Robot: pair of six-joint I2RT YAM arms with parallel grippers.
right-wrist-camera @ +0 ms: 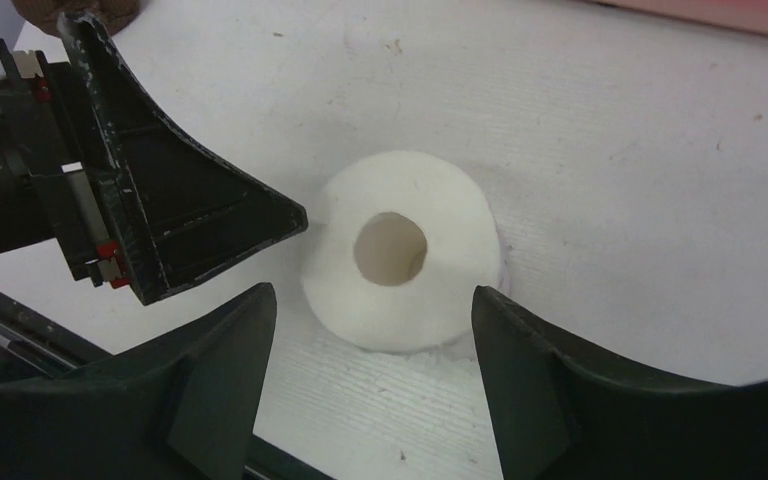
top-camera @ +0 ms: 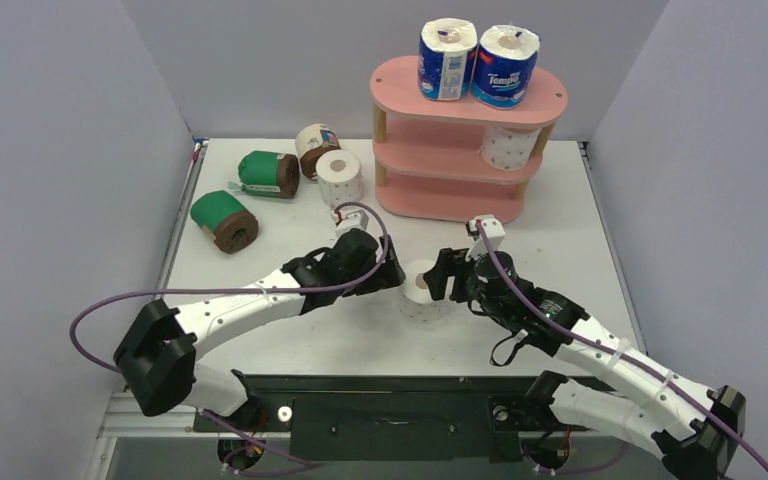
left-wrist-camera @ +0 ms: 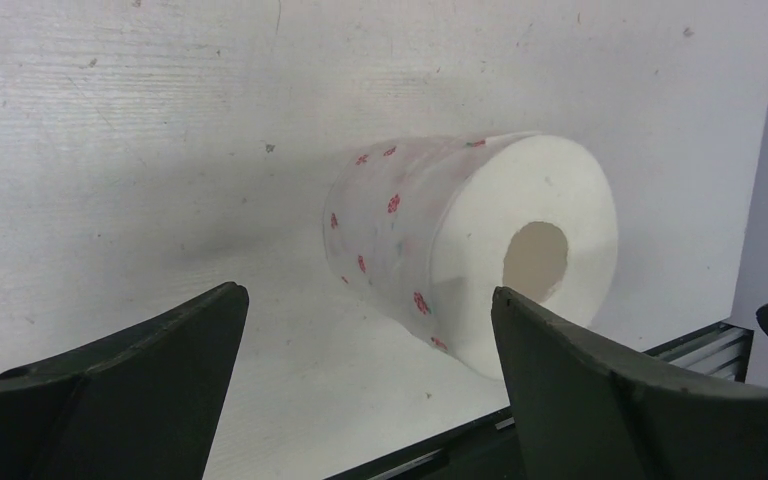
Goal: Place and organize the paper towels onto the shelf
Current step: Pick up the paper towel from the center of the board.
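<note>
Where the two arms meet: a dotted roll [top-camera: 422,295], white with pink spots, stands on end on the table [top-camera: 560,250], front and centre, between the two pincers.
Left pincer [top-camera: 392,278]: jaws spread wide and holding nothing. The roll sits just past the fingertips, and one tip is right at its edge.
Right pincer [top-camera: 447,285]: jaws apart with nothing gripped. The roll lies just beyond the fingertips, its core hole facing up.
Shelf [top-camera: 400,85]: pink, three tiers, at the back of the table, right of centre.
Top tier: two blue-white rolls [top-camera: 447,60] [top-camera: 505,68] upright, side by side.
Middle tier: a second dotted roll [top-camera: 508,147] at the right end.
Left of the shelf: a third dotted roll [top-camera: 340,178] stands upright, with a cream-wrapped roll [top-camera: 317,148] just behind it. Two green-wrapped rolls [top-camera: 268,173] [top-camera: 224,221] lie on their sides farther left.
</note>
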